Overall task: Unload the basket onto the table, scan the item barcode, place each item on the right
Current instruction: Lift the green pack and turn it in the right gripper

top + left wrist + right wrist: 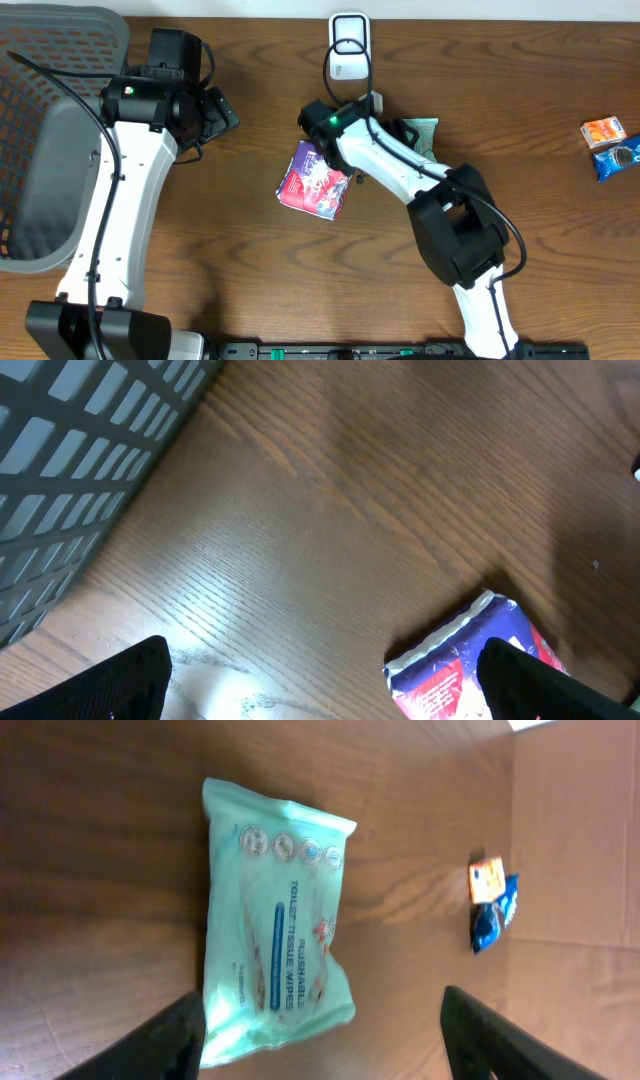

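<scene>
- Your right gripper (pixel 322 1020) (seen from its own wrist camera) held its two black fingers (pixel 160 1045) spread wide, gripping nothing.
- Between those fingers, on the wooden table (pixel 250 260), lay the green wipes pack (pixel 275 910), label up. One corner was just beside a finger; you could not tell whether they touched.
- Your left gripper (pixel 322 660) was likewise wide and empty, with the purple packet (pixel 460 665) lying on the table, partly hidden behind one fingertip.
- From overhead, the white scanner (pixel 348 45) sat at the far edge, the wipes pack near it and the purple packet nearer the middle.
- At the left stood the grey basket (pixel 50 130); two small snack packets (pixel 604 131) lay together at the far right.
</scene>
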Tool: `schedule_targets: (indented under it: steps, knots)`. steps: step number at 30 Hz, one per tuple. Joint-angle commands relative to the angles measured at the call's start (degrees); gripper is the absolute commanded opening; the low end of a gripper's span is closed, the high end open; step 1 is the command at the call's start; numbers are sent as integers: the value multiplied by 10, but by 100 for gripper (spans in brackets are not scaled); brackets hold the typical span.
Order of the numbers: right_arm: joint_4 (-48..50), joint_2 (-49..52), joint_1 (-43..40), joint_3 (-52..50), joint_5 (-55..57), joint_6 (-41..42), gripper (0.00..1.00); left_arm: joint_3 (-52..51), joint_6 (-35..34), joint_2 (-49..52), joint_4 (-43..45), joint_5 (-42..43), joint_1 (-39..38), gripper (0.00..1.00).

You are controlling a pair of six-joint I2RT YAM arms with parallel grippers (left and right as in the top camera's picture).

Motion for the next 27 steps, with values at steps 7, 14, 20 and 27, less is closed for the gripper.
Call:
schedule_targets:
  steps: [7,14,20,27]
  knots:
    - [40,-6,-155,35,-342,-52,89,2,-5,0,-3,-7,2,98]
    - [60,-6,-286,33,-671,-167,89,2,-5,0,-3,-7,2,98]
    - [78,-6,-342,2,-780,-195,74,2,-5,0,-3,-7,2,98]
    - [166,-6,-353,-108,-800,-166,49,2,-5,0,-3,-7,2,98]
